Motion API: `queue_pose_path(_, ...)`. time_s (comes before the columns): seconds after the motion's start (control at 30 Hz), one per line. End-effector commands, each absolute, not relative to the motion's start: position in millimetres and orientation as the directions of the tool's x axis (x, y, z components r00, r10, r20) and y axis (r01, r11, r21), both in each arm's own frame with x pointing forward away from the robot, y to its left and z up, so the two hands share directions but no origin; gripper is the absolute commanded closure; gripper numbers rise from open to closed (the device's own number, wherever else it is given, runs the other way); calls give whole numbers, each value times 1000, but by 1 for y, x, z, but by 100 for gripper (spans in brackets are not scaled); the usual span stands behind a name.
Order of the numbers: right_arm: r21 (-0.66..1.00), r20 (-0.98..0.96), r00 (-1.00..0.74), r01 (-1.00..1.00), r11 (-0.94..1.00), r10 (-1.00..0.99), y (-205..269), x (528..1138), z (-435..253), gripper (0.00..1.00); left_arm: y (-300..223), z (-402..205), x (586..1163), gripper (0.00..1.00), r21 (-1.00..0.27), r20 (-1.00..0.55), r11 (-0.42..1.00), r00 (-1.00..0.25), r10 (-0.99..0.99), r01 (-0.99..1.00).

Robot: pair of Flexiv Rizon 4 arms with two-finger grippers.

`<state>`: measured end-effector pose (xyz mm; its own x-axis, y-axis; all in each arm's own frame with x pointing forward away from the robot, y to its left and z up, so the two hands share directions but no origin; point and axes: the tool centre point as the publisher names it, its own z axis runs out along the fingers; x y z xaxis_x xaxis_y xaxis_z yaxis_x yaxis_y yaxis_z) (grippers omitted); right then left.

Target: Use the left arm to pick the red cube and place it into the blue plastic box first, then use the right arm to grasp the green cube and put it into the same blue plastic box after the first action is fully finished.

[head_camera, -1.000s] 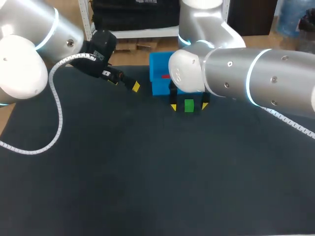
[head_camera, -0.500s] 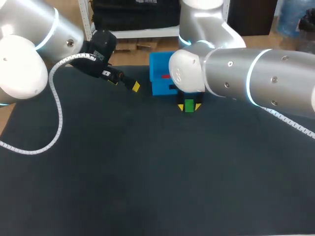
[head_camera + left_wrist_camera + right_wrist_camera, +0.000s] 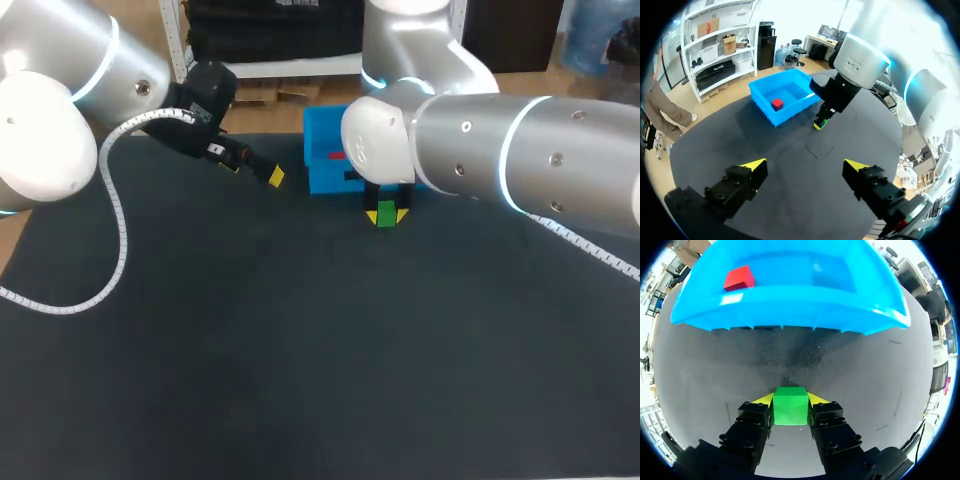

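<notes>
Status: right gripper (image 3: 790, 399) pinches green cube (image 3: 789, 409), just before blue box (image 3: 790, 315) holding red cube (image 3: 739, 278). Left gripper (image 3: 804, 165) spread wide, empty.

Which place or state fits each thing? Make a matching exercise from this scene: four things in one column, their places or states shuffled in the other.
1 red cube
2 green cube
3 left gripper
4 blue plastic box

A open, holding nothing
B lying in the box
C clamped by the right gripper
D blue, one cube inside

Pairs: 1-B, 2-C, 3-A, 4-D
</notes>
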<state>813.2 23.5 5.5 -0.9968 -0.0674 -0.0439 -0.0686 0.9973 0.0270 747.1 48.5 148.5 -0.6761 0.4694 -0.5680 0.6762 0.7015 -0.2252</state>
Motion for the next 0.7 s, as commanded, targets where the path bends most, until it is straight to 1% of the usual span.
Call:
queue_pose_path(0.03,25,-47,-997,-66,998,-65,20,811,17,100,48,149,748,0,-226,-565,702,-678,470,675)
queue_pose_path(0.7,21,-74,-995,-74,997,-73,4,806,69,100,48,149,748,0,-226,-565,702,-678,470,675)
